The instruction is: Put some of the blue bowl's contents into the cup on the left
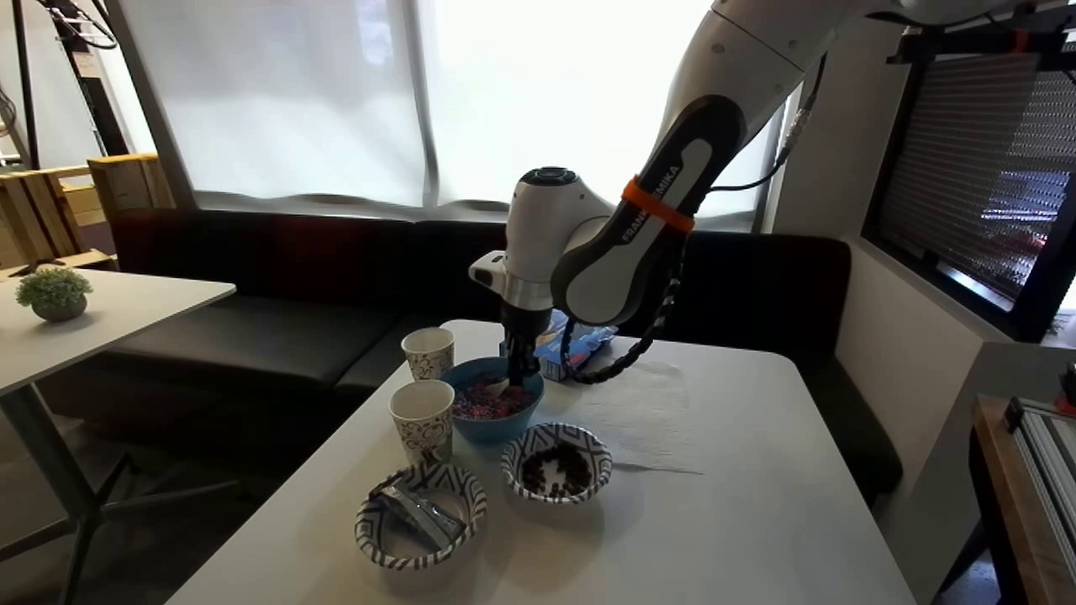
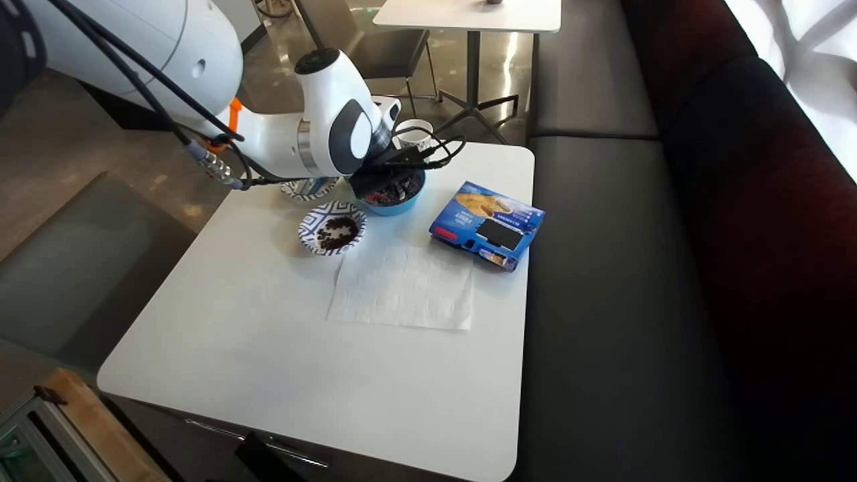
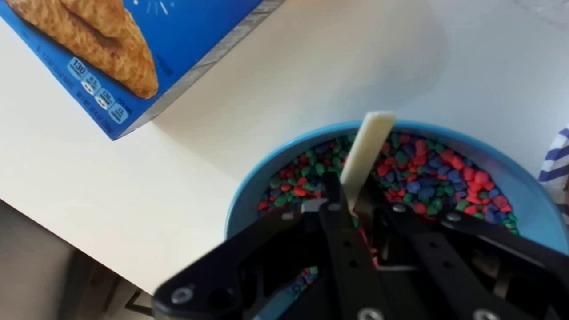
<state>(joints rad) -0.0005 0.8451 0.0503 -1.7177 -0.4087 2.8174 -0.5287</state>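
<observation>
**Gripper (image 3: 352, 192) clamped on a pale handle (image 3: 369, 138) at the blue bowl (image 1: 492, 430)**

From where I stand, the blue bowl sits on the white table (image 1: 672, 521), holding red, green and blue bits (image 3: 444, 173); the pale handle tilts over them, tight in the gripper; a paper cup (image 1: 423, 424) and a second paper cup (image 1: 429, 355) stand upright just beside the blue bowl, left of it in an exterior view; a patterned bowl (image 1: 559, 435) with dark pieces (image 1: 576, 470) is also just beside it; a blue box (image 2: 485, 207) lies near, to its right in both exterior views.

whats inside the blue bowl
The blue bowl holds small red, green and blue bits, with a pale utensil gripped by the tool. The tool covers some bits; they hide the bowl's bottom.
</observation>
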